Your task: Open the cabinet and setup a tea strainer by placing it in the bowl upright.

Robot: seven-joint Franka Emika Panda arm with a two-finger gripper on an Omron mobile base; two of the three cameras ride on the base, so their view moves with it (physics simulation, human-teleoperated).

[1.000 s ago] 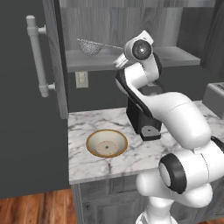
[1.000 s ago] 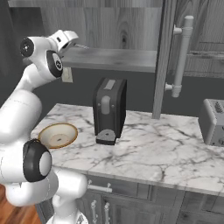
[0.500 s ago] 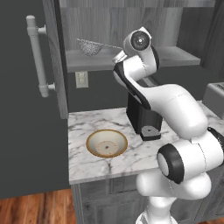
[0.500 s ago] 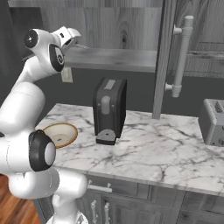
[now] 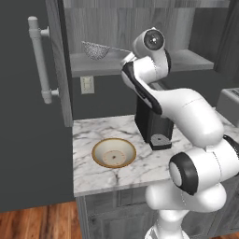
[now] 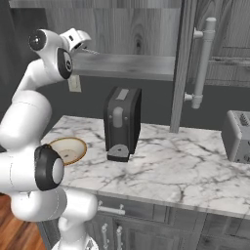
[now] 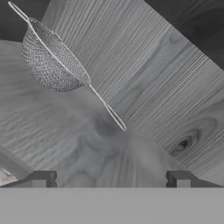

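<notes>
The tea strainer sits upright on the shelf inside the open cabinet, near the shelf's left end, its thin handle pointing right toward the arm. In the hand view the strainer lies at upper left on the grey wood-grain shelf, mesh basket rounded downward and the handle running toward the middle of the picture, ending well short of the fingers. The gripper is released: its two dark fingertips stand wide apart at the bottom, with nothing between them.

In the left base view the gripper is at shelf level, just beside the tip of the strainer's handle. The cabinet's left door is swung open, its long pale bar handle upright.

Below, the bowl rests on the marble counter, near its left edge, holding nothing. A dark coffee machine stands to the bowl's right. In the right base view a toaster sits at the counter's far right, and the right door's handle hangs above it
</notes>
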